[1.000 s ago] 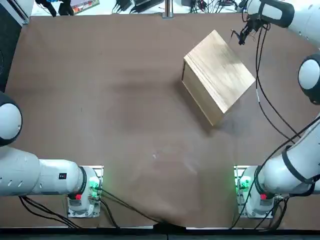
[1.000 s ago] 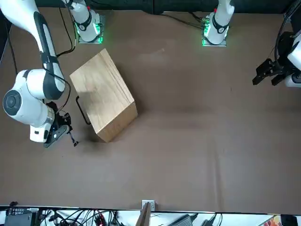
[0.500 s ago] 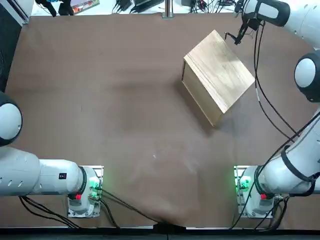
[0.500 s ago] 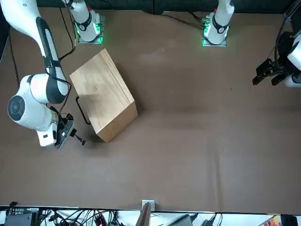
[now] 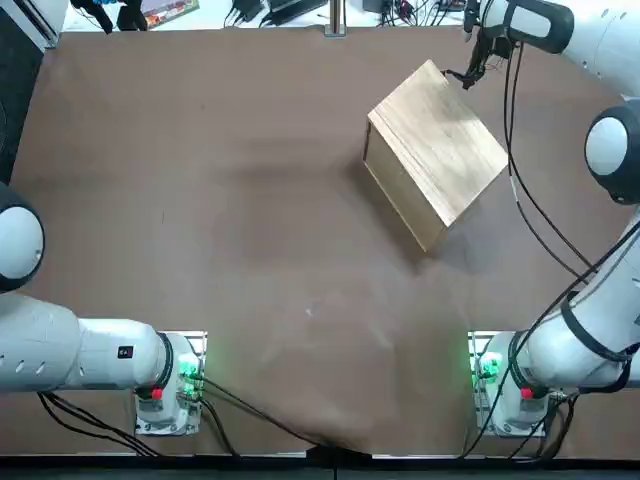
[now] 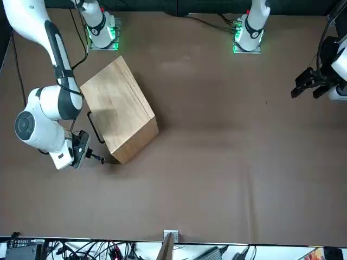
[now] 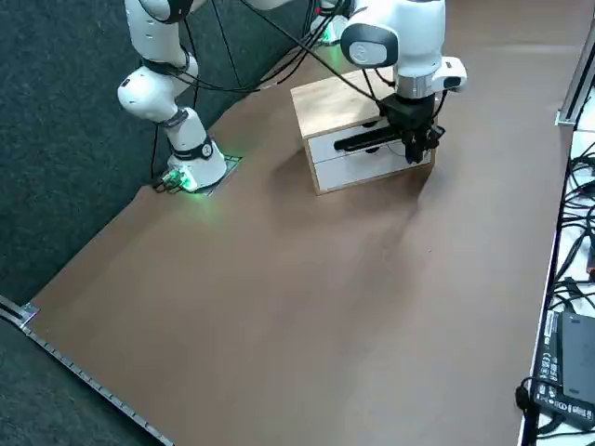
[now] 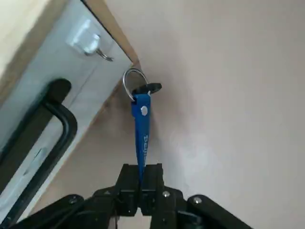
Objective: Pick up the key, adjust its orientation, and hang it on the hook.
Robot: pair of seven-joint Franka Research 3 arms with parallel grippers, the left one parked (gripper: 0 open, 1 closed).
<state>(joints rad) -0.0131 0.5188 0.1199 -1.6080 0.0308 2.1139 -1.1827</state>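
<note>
The right gripper (image 8: 141, 183), black and two-fingered, has its fingers pinched on the lower end of a long blue key tag (image 8: 141, 138). The tag stands straight out from the fingertips. At its far end sit a silver ring (image 8: 131, 82) and a small dark piece; whether that piece is the key itself cannot be told. The ring lies just beside the lower corner of the pale drawer front (image 8: 57, 90) of the light wooden box (image 5: 437, 153), close to a small clear hook with a metal prong (image 8: 90, 43) but not on it. A black bar handle (image 8: 45, 129) runs across the same face.

In the top view the right gripper (image 5: 468, 68) sits at about 1 o'clock from the box's middle, just off its far corner. Against the frame from a second ago, it has moved leftward, closing on that corner. In the front view the gripper (image 6: 87, 154) has likewise travelled from open table beside the box to just by its handled face, and the tag now points at the box. The box and the brown table (image 5: 220, 200) are unchanged.
</note>
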